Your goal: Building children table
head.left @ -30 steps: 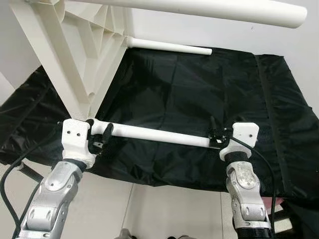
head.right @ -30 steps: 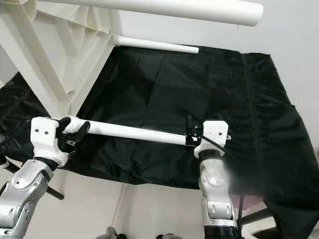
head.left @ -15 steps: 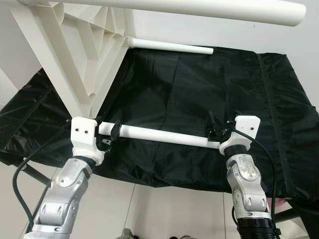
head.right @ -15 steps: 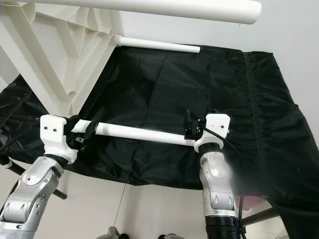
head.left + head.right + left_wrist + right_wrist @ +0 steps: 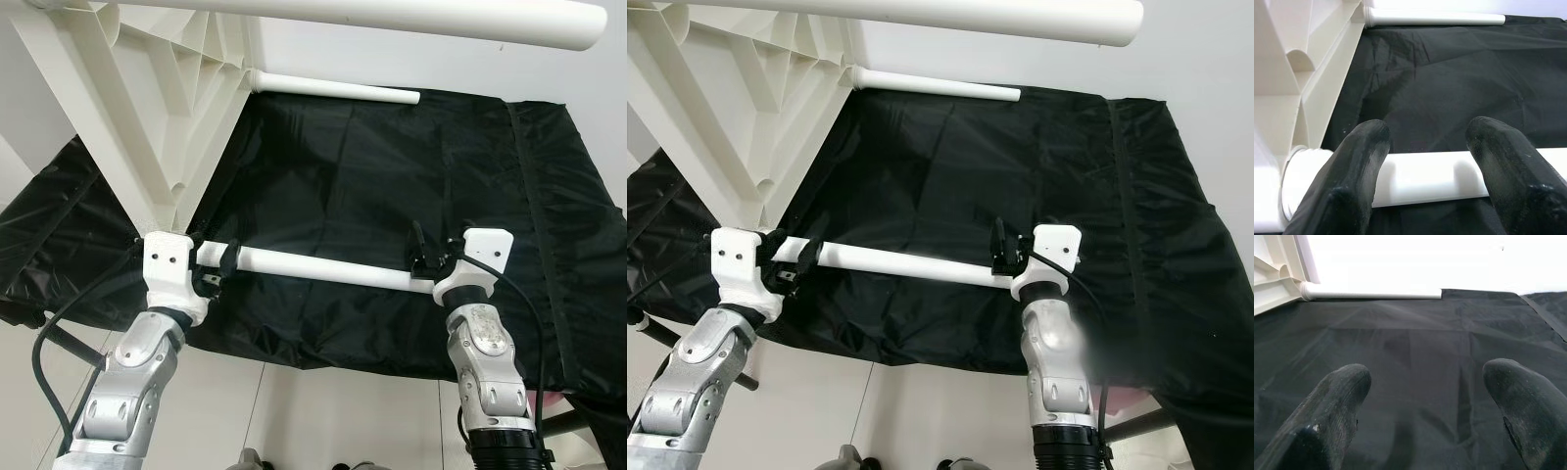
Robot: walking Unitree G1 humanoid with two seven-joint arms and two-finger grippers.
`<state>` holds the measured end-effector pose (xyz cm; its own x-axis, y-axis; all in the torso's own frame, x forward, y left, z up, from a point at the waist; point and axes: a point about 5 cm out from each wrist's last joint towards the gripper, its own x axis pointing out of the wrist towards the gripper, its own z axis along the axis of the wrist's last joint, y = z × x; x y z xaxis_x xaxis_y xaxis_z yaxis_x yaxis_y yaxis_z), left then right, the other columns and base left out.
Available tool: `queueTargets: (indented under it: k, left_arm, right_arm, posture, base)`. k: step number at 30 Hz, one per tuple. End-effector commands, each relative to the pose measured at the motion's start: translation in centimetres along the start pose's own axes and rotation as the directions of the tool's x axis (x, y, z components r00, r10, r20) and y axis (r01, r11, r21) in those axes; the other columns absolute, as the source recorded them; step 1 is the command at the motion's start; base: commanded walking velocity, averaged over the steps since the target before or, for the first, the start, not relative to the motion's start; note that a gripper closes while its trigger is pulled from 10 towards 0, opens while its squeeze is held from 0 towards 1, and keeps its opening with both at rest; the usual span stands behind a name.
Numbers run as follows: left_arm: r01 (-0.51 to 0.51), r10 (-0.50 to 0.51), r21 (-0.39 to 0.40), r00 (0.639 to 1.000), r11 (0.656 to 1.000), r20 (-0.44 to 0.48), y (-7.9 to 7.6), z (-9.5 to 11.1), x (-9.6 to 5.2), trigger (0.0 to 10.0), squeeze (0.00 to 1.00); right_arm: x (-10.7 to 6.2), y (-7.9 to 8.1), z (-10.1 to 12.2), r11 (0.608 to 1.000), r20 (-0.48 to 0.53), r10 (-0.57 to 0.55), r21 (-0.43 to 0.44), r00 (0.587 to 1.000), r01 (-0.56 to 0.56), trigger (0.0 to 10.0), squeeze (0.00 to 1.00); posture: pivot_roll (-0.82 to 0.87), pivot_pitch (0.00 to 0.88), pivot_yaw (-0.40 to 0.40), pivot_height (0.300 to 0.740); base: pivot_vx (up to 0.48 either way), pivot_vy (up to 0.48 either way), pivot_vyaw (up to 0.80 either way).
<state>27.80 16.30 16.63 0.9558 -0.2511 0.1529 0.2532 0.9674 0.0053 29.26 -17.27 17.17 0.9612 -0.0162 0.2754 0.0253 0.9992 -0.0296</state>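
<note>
The white plastic table top (image 5: 147,108) stands tilted on its edge at the upper left, ribbed underside toward me. A white leg (image 5: 323,267) runs level from its lower corner to the right. My left gripper (image 5: 217,266) is open at the socket end. Its two fingers (image 5: 1359,161) lie apart over the leg (image 5: 1425,174), spaced along its length. My right gripper (image 5: 434,257) is open at the leg's free end. Black cloth shows between its fingers (image 5: 1337,391), with no leg there.
Two more white legs jut from the top, one far (image 5: 338,90) and one overhead (image 5: 392,15). A black cloth (image 5: 392,176) covers the surface under the parts, its front edge hanging over pale floor (image 5: 323,411). A white wall stands behind.
Both grippers have shifted slightly to the right. The left wrist now sits closer under the table's lower corner.
</note>
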Motion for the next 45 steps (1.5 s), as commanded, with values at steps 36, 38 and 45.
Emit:
queueTargets:
  k: [36,38,45]
  left_arm:
    - [-0.13,0.129,-0.042,0.991,0.991,-0.037,1.9,-1.0,1.2,10.0,0.0]
    - [-0.14,0.139,-0.054,0.99,0.989,-0.034,1.9,-0.9,1.2,10.0,0.0]
    - [-0.167,0.165,-0.042,0.985,0.985,-0.044,2.0,-1.1,1.0,10.0,0.0]
  right_arm:
    - [0.1,-0.4,0.1,1.0,-0.008,0.019,-0.021,1.0,-0.019,10.0,0.0]
    - [0.0,-0.5,0.0,1.0,-0.007,0.015,-0.024,1.0,-0.015,10.0,0.0]
    - [0.1,-0.7,-0.3,0.999,-0.009,-0.005,-0.039,1.0,0.005,10.0,0.0]
  posture:
    - [-0.02,0.133,-0.01,0.74]
    - [-0.02,0.133,-0.01,0.74]
    - [0.0,0.127,0.003,0.74]
  base:
    - [-0.126,0.0,0.0]
    - [0.0,0.0,0.0]
    - [0.0,0.0,0.0]
